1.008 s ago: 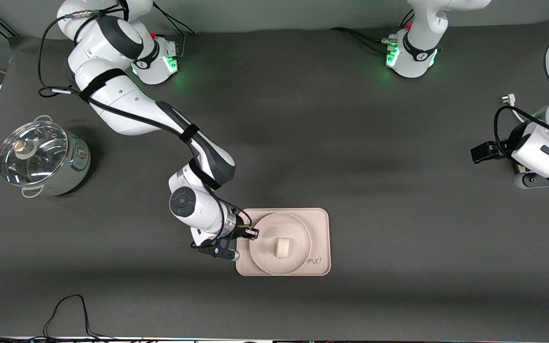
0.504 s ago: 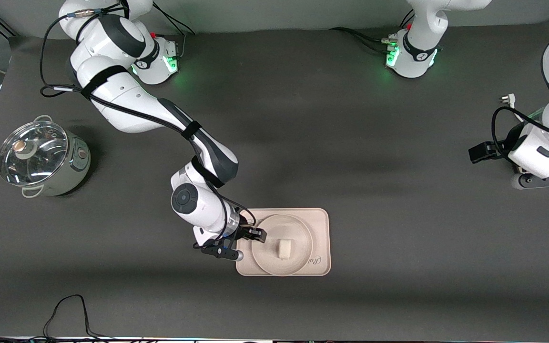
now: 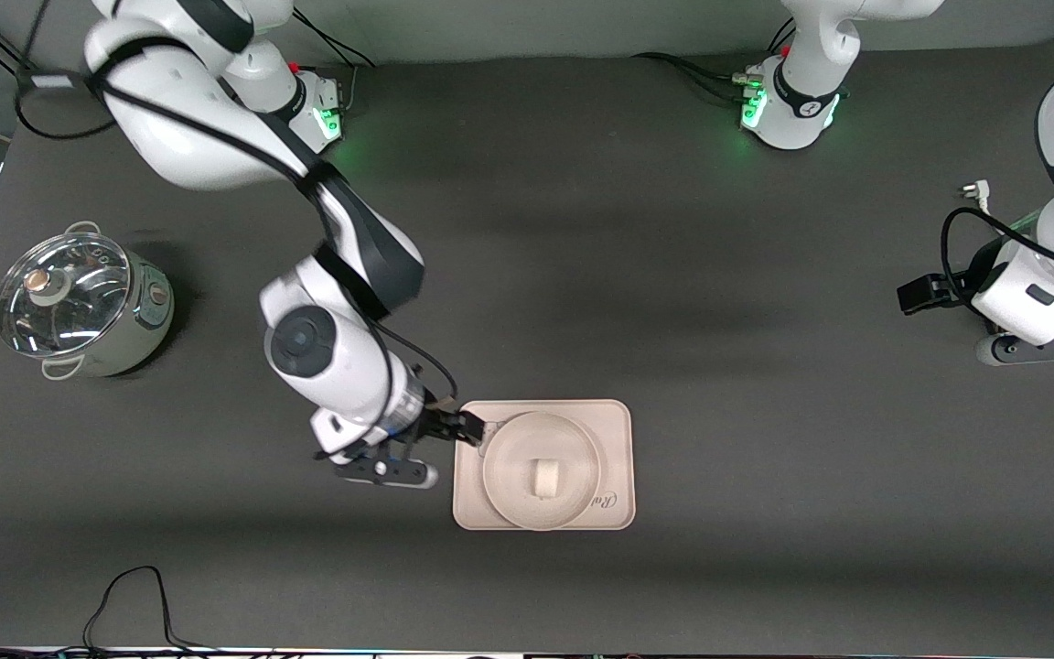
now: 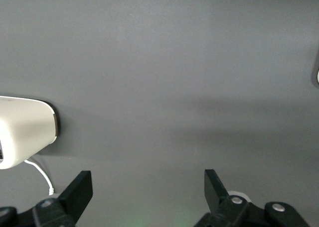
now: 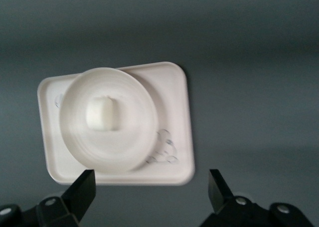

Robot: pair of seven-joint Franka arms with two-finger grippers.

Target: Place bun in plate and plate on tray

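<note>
Dark tabletop [image 3: 673, 275], bun [image 3: 544, 477] in plate [image 3: 582, 448] on tray [image 3: 617, 416], both my grippers' fingers wide open and empty, right gripper [image 3: 477, 432] over the tray's edge, left gripper [image 3: 925, 295] waiting well away from the tray, so I'd lift straight off without nudging that plate.

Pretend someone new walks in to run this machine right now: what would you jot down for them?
Right gripper: open, holds nothing, over the tray's edge at the right arm's end.
Left gripper: open, empty; that arm waits at its own end of the table.
Bun lies in the plate; plate sits on the tray.
Done: both placements.
Left: nothing apparent, perhaps pulling the right arm clear.
</note>
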